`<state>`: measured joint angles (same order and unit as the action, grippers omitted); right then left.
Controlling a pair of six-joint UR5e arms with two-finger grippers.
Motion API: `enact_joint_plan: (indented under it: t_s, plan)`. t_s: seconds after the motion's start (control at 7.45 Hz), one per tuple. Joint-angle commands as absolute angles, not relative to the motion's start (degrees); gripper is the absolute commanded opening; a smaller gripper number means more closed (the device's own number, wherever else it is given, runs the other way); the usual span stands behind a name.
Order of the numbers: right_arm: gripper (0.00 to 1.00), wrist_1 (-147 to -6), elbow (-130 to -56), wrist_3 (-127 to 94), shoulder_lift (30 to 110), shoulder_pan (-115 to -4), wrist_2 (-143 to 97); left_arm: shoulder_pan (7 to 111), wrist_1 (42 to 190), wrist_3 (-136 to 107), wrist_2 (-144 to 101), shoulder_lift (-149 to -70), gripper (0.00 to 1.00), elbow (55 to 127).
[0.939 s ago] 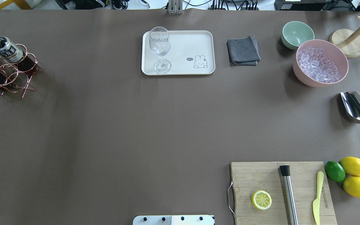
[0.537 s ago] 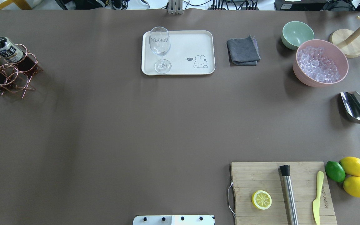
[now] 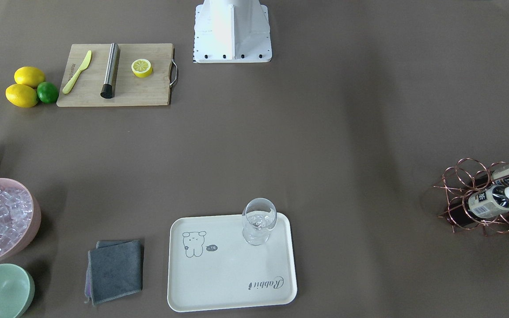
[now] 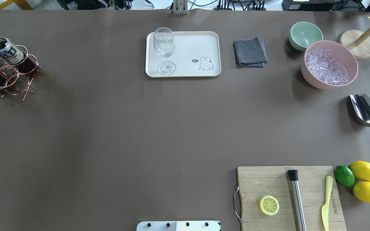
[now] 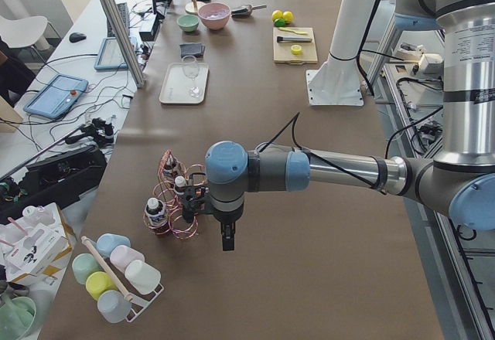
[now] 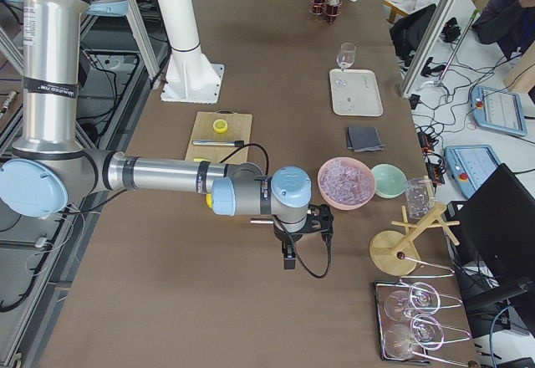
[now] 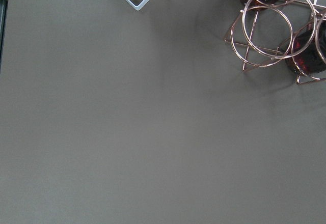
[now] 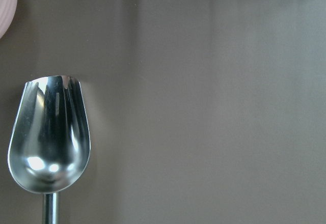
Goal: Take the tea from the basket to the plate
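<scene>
Nothing has shifted: tea [image 4: 6,51] stands in the basket [image 4: 10,81] at the counter's far left corner, plate [image 4: 191,41] bears only a glass [image 4: 164,43]. Left gripper [image 5: 225,241] hangs nearby (finger spread indiscernible); pickup likely not begun.

Plain matte grey-brown across the table [image 4: 124,128]. Rose-copper wire gleaming on the basket [image 4: 10,69], and the tea [image 4: 6,51] shows dark brown liquid, a white cap, a cream label with dark print. The plate [image 4: 191,43] is cream, with a thin dark line drawing and dark script. A clear, colourless glass [image 4: 164,43]. Charcoal-grey cloth [image 4: 250,51], mint-green bowl [image 4: 305,33], pink bowl [image 4: 310,81] heaped with clear ice [image 4: 326,64]. Mirror-bright silver scoop [image 4: 366,110]. Pale wooden board [image 4: 262,183] with straight grain, pale yellow knife [image 4: 325,205], yellow lemons [image 4: 364,170], green lime [image 4: 344,175].
</scene>
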<state>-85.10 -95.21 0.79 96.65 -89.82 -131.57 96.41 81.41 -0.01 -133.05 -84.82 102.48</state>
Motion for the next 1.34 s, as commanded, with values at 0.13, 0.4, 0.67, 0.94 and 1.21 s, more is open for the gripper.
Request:
enact_joint_plan:
  t_s: [0.13,0.4,0.67,0.94,1.21]
  plan:
    - [1.00,-89.11,-97.81,0.70,95.89,-89.47,-131.40,96.50,68.20,-21.80,-137.63,-95.34,0.98,102.21]
    - [1.00,-89.38,-99.49,0.70,95.89,-89.21,-131.48,96.24,68.29,-34.47,-138.16,-98.25,0.98,101.08]
    - [1.00,-90.26,-100.55,0.53,94.41,-87.37,-131.57,95.45,68.90,-43.39,-138.16,-101.24,0.98,98.54]
    - [1.00,-92.79,-103.25,0.09,93.61,-86.23,-131.57,95.01,69.08,-50.50,-138.16,-104.06,0.98,96.24]
    - [1.00,-97.11,-107.38,0.09,91.59,-85.17,-131.57,94.92,71.62,-64.41,-138.25,-105.46,0.98,94.48]
